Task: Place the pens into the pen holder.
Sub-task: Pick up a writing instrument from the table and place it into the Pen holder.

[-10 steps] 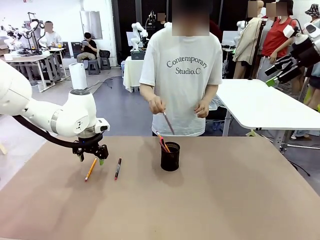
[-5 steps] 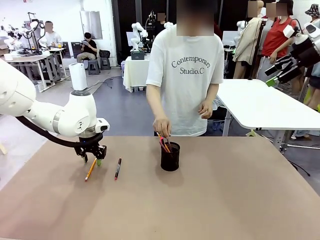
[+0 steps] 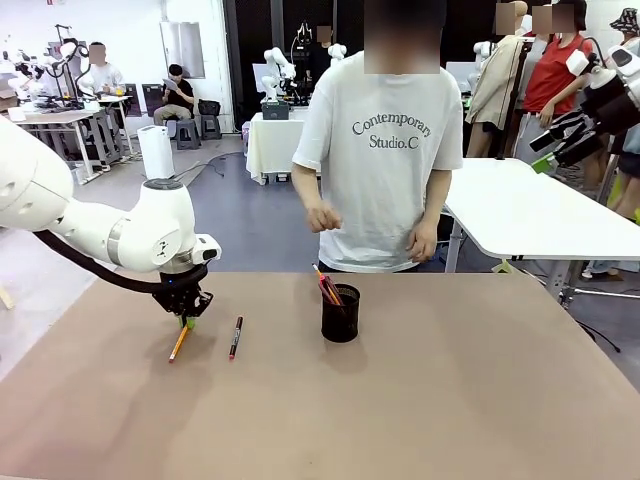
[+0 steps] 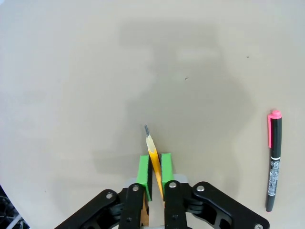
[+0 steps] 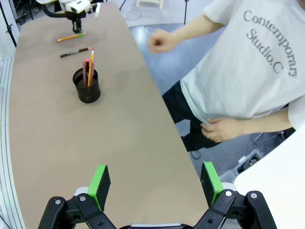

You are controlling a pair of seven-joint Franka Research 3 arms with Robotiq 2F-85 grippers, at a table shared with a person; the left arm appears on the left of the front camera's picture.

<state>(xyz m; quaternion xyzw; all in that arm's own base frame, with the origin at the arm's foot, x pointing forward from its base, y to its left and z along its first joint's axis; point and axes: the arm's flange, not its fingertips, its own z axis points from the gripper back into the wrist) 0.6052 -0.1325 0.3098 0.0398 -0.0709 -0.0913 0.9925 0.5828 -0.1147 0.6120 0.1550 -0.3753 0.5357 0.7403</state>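
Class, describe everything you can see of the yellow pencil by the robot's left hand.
The yellow pencil is a thin, wood-like stick with a sharpened cone and a dark lead tip. It lies flat on the brown table. The left hand grips it near the tip end, with a green pad pressed against each side, and the tip pokes out beyond the pads. A dark marker with a pink cap lies beside it, not touching.
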